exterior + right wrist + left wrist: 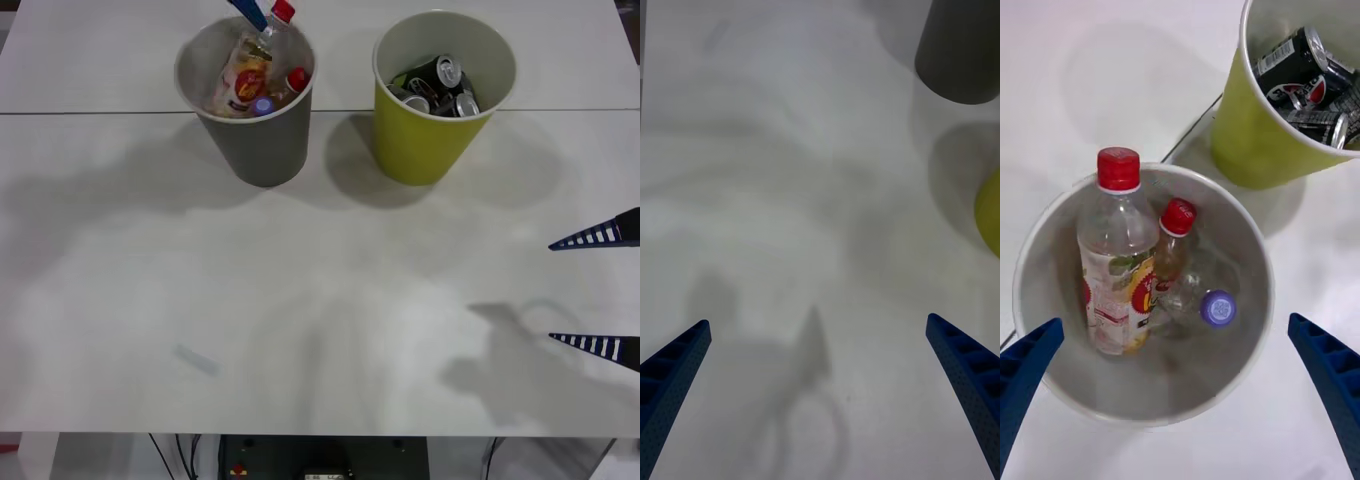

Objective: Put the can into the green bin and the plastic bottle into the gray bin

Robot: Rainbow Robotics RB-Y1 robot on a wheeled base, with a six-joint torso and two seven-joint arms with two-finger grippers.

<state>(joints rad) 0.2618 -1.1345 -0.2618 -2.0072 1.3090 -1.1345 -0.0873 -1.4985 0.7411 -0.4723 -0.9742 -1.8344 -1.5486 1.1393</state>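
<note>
1. Left gripper (1180,390) directly above the gray bin (205,45), fingers spread wide, holding nothing; blue fingertips (248,14) at the bin's 12 o'clock rim in the front view.
2. Plastic bottle (1172,255) already inside the gray bin, leaning between a bigger red-capped bottle (1112,255) and a purple-capped bottle (1206,304).
3. Risk: straight-down or sideways move clips the rim, tips the bin; big bottle's cap pokes above the rim, easy to snag.
4. Green bin (425,140) at 3 o'clock of the gray one, near but apart; cans (440,85) inside. Toppled gray bin likely hits it.
5. Right gripper (597,290) parked at table's (320,300) 4 o'clock edge, fingers apart, empty.
6. Small scrap (196,358) at 7 o'clock, out of the way.
</note>
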